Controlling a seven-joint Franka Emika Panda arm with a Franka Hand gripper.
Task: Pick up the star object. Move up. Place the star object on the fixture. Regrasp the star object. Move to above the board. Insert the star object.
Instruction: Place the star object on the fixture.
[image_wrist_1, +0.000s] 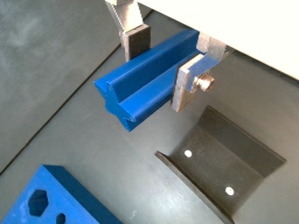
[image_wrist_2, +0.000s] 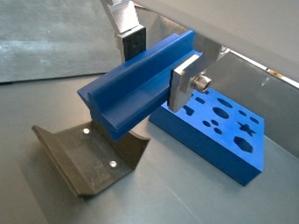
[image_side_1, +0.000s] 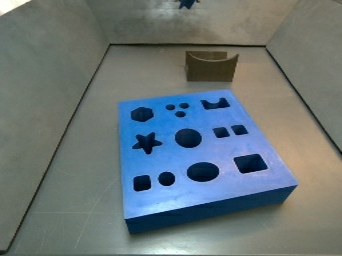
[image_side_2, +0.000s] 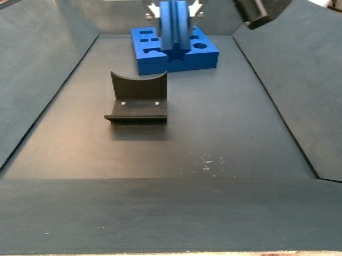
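Note:
The star object (image_wrist_1: 142, 83) (image_wrist_2: 131, 86), a ridged bright-blue bar, lies crosswise between my fingers in both wrist views. My gripper (image_wrist_1: 163, 63) (image_wrist_2: 158, 66) is shut on it: a dark pad (image_wrist_1: 138, 39) sits on one side and a silver plate (image_wrist_1: 190, 80) on the other. It hangs in the air, well above the floor. The dark fixture (image_wrist_1: 228, 162) (image_wrist_2: 87, 159) stands below it, and the blue board (image_wrist_2: 216, 131) (image_wrist_1: 52, 201) lies off to one side. In a side view the gripper (image_side_2: 174, 8) is at the top edge, with the star object (image_side_2: 174, 32) hanging from it.
The board (image_side_1: 201, 150) with its dark cutouts takes up the middle of the floor in a side view, and the fixture (image_side_1: 210, 65) stands beyond it. Grey walls (image_side_1: 60, 110) enclose the floor on all sides. A dark object (image_side_2: 261, 10) shows at one upper corner.

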